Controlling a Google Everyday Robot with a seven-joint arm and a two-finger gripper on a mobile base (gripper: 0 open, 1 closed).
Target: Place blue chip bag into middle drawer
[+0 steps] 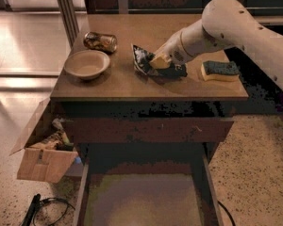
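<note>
Camera view: end effector point(159, 60) clamps the blue chip bag point(142, 62) at the centre of the bench point(108, 86); slick foil could slip free, missing the middle drawer point(146, 201) below the front edge.

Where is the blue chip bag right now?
The bag is on the table between the bowl, left, and the sponge, right; the hand grips it, one end tipped up.

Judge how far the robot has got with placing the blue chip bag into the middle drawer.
Done: the middle drawer is pulled open below the tabletop. In hand: the gripper is on the blue chip bag, whose left end tilts up off the tabletop. Left: lift the bag clear, carry it down to the drawer and release it.
</note>
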